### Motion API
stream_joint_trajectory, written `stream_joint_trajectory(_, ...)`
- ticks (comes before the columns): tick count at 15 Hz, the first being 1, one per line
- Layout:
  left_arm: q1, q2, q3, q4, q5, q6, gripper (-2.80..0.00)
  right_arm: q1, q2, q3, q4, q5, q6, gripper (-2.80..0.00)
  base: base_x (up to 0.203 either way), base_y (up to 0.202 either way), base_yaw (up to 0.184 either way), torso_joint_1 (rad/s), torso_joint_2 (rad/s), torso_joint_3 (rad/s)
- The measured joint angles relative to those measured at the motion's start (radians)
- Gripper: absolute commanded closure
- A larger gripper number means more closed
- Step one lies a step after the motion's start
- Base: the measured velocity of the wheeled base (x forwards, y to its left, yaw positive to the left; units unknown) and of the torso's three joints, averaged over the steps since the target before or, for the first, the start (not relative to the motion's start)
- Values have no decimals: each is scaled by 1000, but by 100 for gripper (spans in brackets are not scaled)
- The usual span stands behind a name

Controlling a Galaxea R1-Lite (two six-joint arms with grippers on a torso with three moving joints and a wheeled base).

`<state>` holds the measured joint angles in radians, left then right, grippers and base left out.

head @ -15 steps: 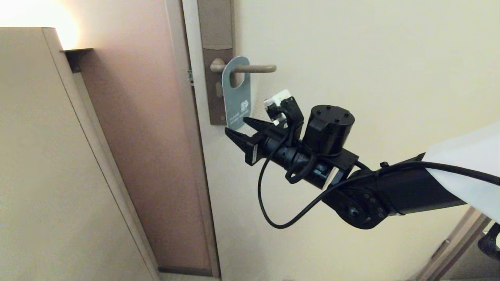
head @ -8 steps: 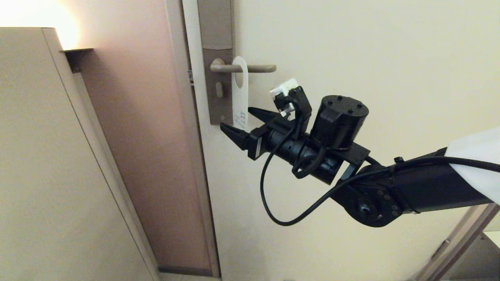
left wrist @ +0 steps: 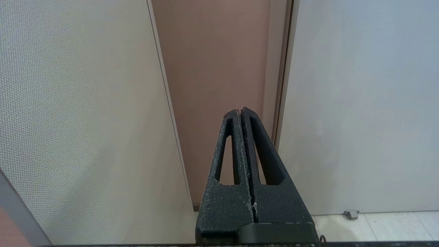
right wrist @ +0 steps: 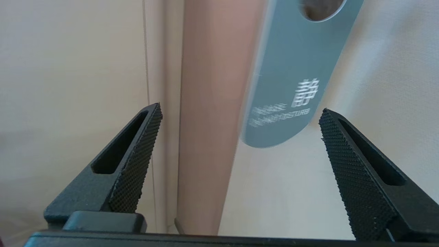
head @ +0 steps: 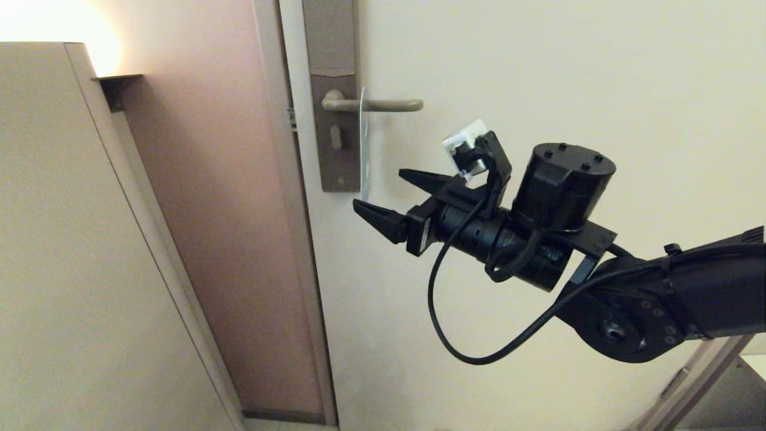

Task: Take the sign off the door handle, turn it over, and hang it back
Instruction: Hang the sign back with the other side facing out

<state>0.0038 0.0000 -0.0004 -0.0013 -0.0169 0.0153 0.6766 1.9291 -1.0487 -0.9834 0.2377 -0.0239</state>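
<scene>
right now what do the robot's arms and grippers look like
The right gripper is matte black with two tapered, slotted fingers and knurled pads, a black cylinder behind, a looping black cable and a small white block. The left gripper has the same black slotted fingers.

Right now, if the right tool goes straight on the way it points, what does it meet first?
Probably the lower end of the sign, hanging from the door handle just ahead of the open right tool. Depth is unclear; it might pass below and meet the door edge.

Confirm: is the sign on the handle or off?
On: the sign hangs edge-on from the handle; the open right gripper isn't touching it.
</scene>
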Motion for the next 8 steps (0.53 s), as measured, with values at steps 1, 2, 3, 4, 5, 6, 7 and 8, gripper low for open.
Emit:
stream_joint_trajectory(1, 0, 0, 0, 0, 0, 0, 0, -3, -7, 6, 0, 0, 0, -280, 0, 0, 0, 0, 0, 0)
stream_joint_trajectory(2, 0, 0, 0, 0, 0, 0, 0, -7, -12, 10, 0, 0, 1, -280, 0, 0, 0, 0, 0, 0)
stream_joint_trajectory(3, 0, 0, 0, 0, 0, 0, 0, -9, -16, 15, 0, 2, 1, -280, 0, 0, 0, 0, 0, 0)
stream_joint_trajectory(4, 0, 0, 0, 0, 0, 0, 0, -10, -19, 19, 1, 2, 1, -7, 0, 0, 0, 0, 0, 0)
stream_joint_trajectory(5, 0, 0, 0, 0, 0, 0, 0, -13, -21, 23, 0, 0, 1, 0, 0, 0, 0, 0, 0, 0)
stream_joint_trajectory(6, 0, 0, 0, 0, 0, 0, 0, -13, -22, 23, 0, -2, 0, 0, 0, 0, 0, 0, 0, 0)
stream_joint_trajectory(7, 0, 0, 0, 0, 0, 0, 0, -13, -23, 23, 0, -4, -4, 0, 0, 0, 0, 0, 0, 0)
stream_joint_trajectory(8, 0, 0, 0, 0, 0, 0, 0, -13, -24, 24, -1, -7, -5, 0, 0, 0, 0, 0, 0, 0)
